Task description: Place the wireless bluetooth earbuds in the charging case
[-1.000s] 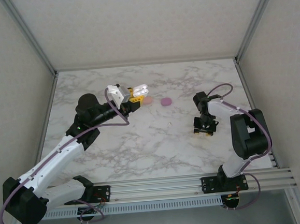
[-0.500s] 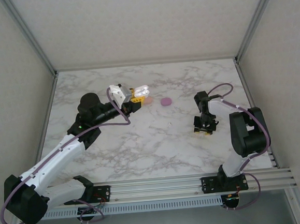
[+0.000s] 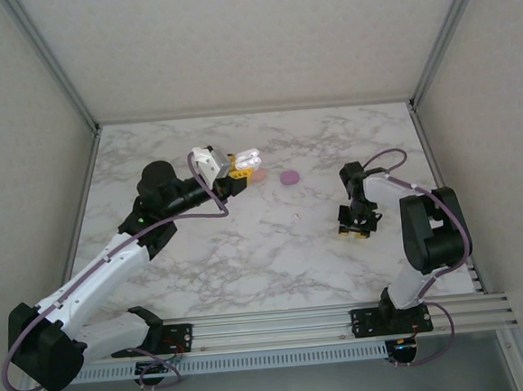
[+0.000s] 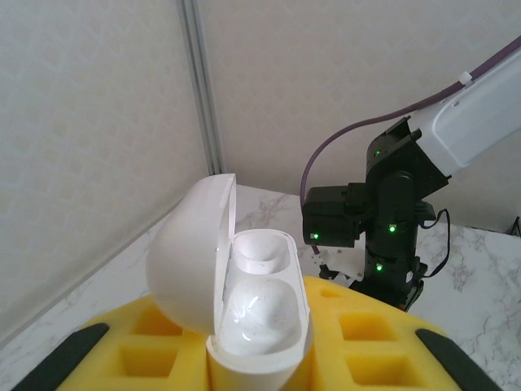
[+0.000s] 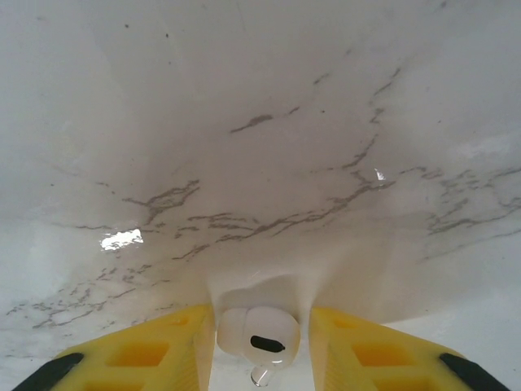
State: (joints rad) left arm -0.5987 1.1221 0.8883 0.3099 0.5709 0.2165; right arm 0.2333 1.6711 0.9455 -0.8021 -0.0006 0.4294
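My left gripper (image 3: 240, 167) hangs above the table's back middle, shut on a white charging case (image 3: 251, 158). In the left wrist view the case (image 4: 244, 301) stands upright between the yellow fingers (image 4: 146, 350) with its lid swung open to the left and both wells bare. At the table's right side, my right gripper (image 3: 356, 229) points down onto the marble. Its yellow fingers (image 5: 163, 350) are part open around a white earbud (image 5: 259, 332) that lies on the table, its clear tip toward the camera.
A purple case (image 3: 289, 177) lies closed on the marble just right of the held case, with a salmon-pink one (image 3: 259, 177) partly hidden behind it. The right arm (image 4: 383, 236) stands in front of the left wrist camera. Frame posts rise at the back corners.
The right gripper's fingers have narrowed around the earbud while it stays low on the table. The left arm with the open case has barely shifted.
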